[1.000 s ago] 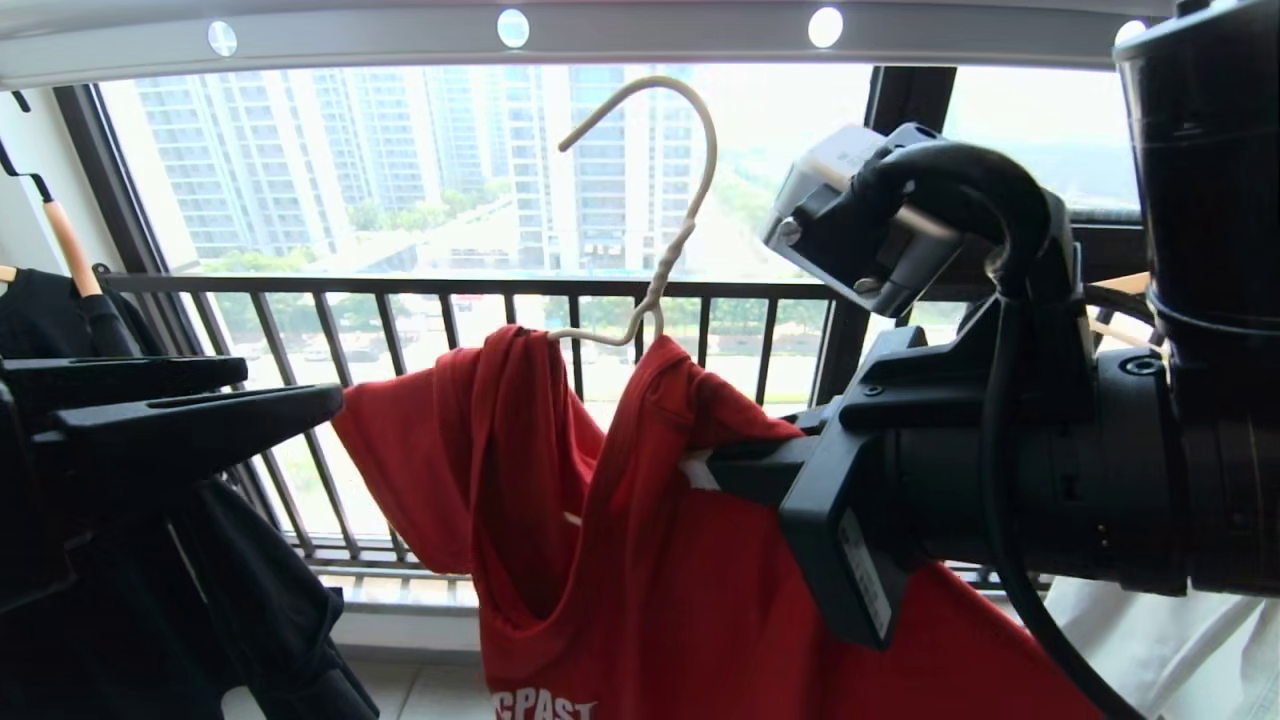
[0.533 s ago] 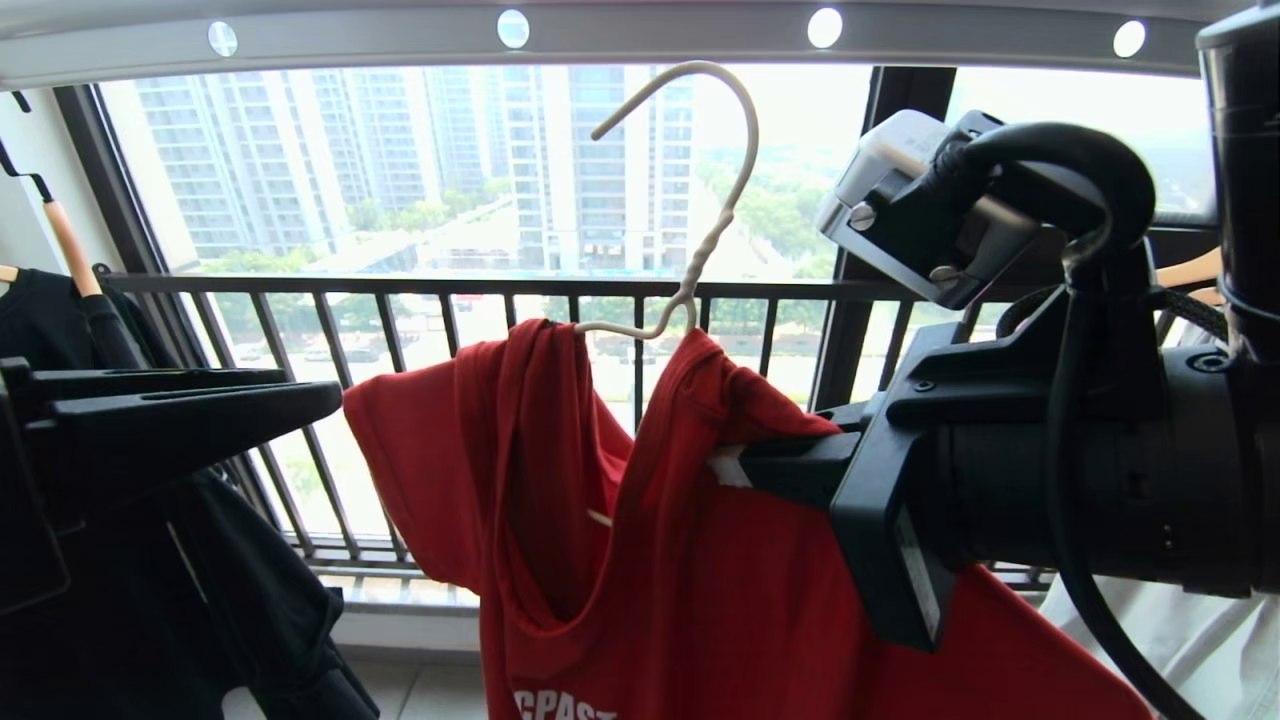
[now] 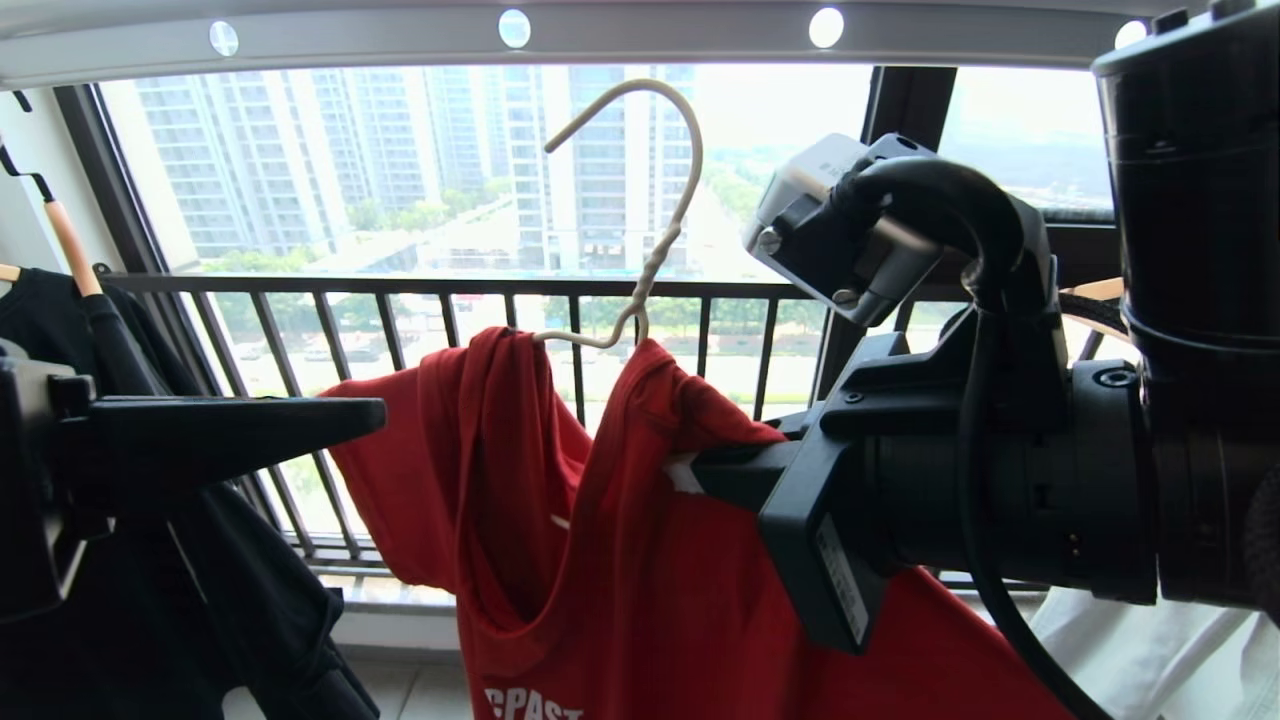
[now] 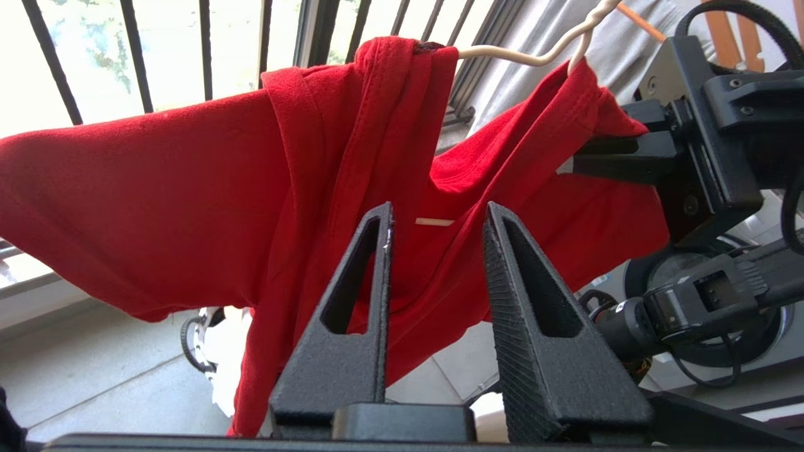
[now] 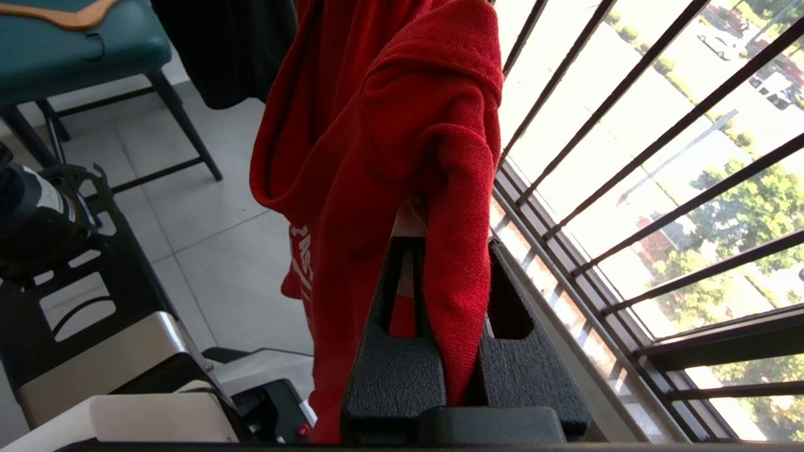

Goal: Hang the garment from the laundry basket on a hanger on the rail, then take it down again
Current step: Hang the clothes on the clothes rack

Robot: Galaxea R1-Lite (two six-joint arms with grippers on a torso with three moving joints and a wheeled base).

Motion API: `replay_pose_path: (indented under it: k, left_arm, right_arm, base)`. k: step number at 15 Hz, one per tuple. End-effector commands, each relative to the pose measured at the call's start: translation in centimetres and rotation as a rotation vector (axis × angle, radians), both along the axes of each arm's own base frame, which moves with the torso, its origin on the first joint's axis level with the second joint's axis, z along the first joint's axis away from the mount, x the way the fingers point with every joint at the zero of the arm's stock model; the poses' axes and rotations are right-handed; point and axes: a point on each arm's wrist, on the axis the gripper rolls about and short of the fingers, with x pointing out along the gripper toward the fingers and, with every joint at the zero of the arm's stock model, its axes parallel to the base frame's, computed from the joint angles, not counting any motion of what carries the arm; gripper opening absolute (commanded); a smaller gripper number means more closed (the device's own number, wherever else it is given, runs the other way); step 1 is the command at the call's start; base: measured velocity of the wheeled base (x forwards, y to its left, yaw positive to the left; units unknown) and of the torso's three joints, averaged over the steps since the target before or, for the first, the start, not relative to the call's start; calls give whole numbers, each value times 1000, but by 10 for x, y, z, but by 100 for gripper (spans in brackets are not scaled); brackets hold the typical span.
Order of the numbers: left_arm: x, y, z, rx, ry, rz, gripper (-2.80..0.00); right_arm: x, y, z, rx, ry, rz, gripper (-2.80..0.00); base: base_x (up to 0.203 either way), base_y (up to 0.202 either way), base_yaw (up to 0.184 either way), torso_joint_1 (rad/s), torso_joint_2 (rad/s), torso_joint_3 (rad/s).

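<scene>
The red garment [image 3: 620,560] is draped over the cream wire hanger [image 3: 670,200]. The hanger's hook hangs free in the air just below the grey rail [image 3: 650,35]. My right gripper [image 3: 690,470] comes in from the right and is shut on the garment's shoulder; red cloth is pinched between its fingers [image 5: 402,351]. My left gripper [image 3: 375,410] is level at the left, close to the garment's sleeve and apart from it. Its jaws stand a little apart with nothing between them [image 4: 438,213]. A white bit with a black loop, likely the laundry basket [image 4: 201,333], shows under the garment.
A black garment [image 3: 60,320] on a wooden hanger hangs at the far left. The dark barred window railing [image 3: 450,290] runs behind everything. A white T-shirt [image 3: 1150,640] hangs low at the right. A teal chair [image 5: 75,44] stands on the tiled floor.
The hanger and garment swung right, then back left and slightly down with my right gripper. My left gripper's jaws narrowed, its wrist rolled, and it edged toward the sleeve.
</scene>
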Motion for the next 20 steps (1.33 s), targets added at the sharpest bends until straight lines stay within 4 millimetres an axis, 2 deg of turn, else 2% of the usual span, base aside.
replay_pose_path:
  k: [1,4,9,15,19,20]
  left_arm:
    - [8,-6,-4,71,63,24,0]
    - [21,-12,-10,177,69,154,0]
    - [32,-20,-19,252,78,215,0]
    - [25,-27,-22,263,78,152,0]
    - [28,-28,-24,284,77,199,0]
    - [28,-28,-25,295,73,226,-12]
  right_arm:
    - [1,2,1,0,-2,0,-280]
    - [1,2,2,4,-5,-2,-280]
    - [1,2,8,20,-15,-2,-280]
    - [4,5,13,35,-23,-5,-280]
    - [5,7,16,44,-29,-7,-280]
    - [5,7,16,44,-29,-7,-280]
  base:
    - [0,0,0,0,0,0]
    - [0,0,0,0,0,0]
    - [0,0,0,0,0,0]
    - [0,0,0,0,0,0]
    - [0,0,0,0,0,0]
    - [0,0,0,0,0,0]
